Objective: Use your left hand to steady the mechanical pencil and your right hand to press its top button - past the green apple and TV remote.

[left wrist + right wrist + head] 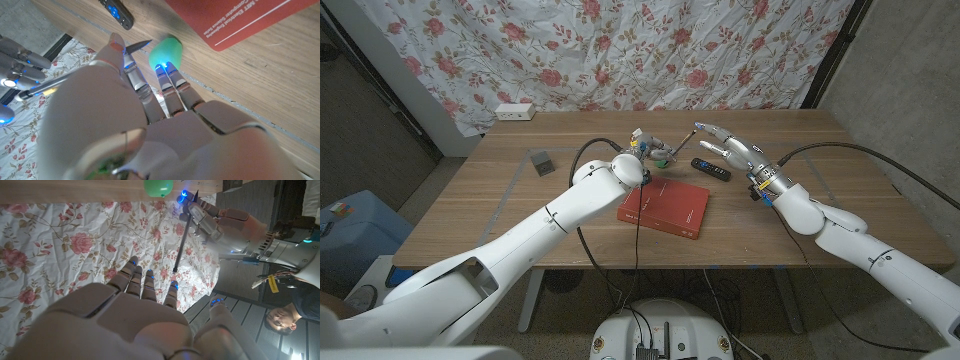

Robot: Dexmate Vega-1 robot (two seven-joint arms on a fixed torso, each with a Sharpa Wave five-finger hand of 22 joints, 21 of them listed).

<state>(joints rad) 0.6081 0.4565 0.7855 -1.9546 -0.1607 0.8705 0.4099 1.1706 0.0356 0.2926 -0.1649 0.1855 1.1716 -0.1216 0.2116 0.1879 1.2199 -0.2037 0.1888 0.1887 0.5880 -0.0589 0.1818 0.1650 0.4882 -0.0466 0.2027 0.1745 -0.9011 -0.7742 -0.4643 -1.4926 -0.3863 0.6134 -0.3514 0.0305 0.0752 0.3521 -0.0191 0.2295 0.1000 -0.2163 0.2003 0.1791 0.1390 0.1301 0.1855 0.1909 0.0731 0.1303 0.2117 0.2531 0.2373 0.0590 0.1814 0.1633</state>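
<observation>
My left hand [638,148] grips the mechanical pencil [182,237] at its lower part and holds it tilted above the table, top end toward my right hand. The pencil's barrel [47,88] runs across my left fingers, its dark tip near the green apple [166,52]. My right hand [728,147] hovers with fingers spread and holds nothing. Its fingertips [173,286] are just short of the pencil's top end. The apple [663,157] sits on the table beside my left hand. The black TV remote [711,169] lies under my right hand.
A red book [665,208] lies in front of the apple and remote. A small dark object [541,163] sits to the left, and a white power strip [514,111] at the far edge. A person [280,320] is off the table on my side.
</observation>
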